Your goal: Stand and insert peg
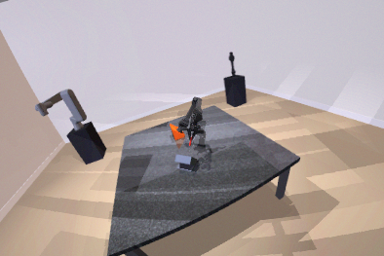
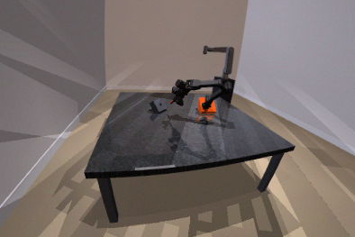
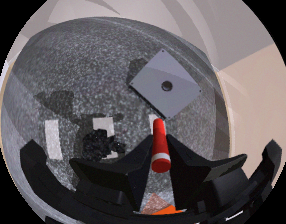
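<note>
The red peg (image 1: 190,141) (image 2: 172,102) (image 3: 160,135) is held above the table (image 1: 219,187) (image 2: 135,150). In the wrist view its white band is at the end nearer the camera, and its plain end points out past the fingertips toward the panel. My gripper (image 1: 191,136) (image 2: 176,101) (image 3: 159,137) is shut on the peg. The sloped grey panel (image 1: 183,159) (image 2: 155,106) (image 3: 149,82) stands on the table beyond the peg, apart from it. Its dark hole (image 3: 166,86) is near the middle of its face and shows no peg in it.
An orange block (image 1: 176,132) (image 2: 201,104) (image 3: 168,210) is near the arm's base, on the opposite side of the gripper from the panel. Two other arms stand on black pedestals (image 1: 87,144) (image 1: 235,91) off the table in the top view.
</note>
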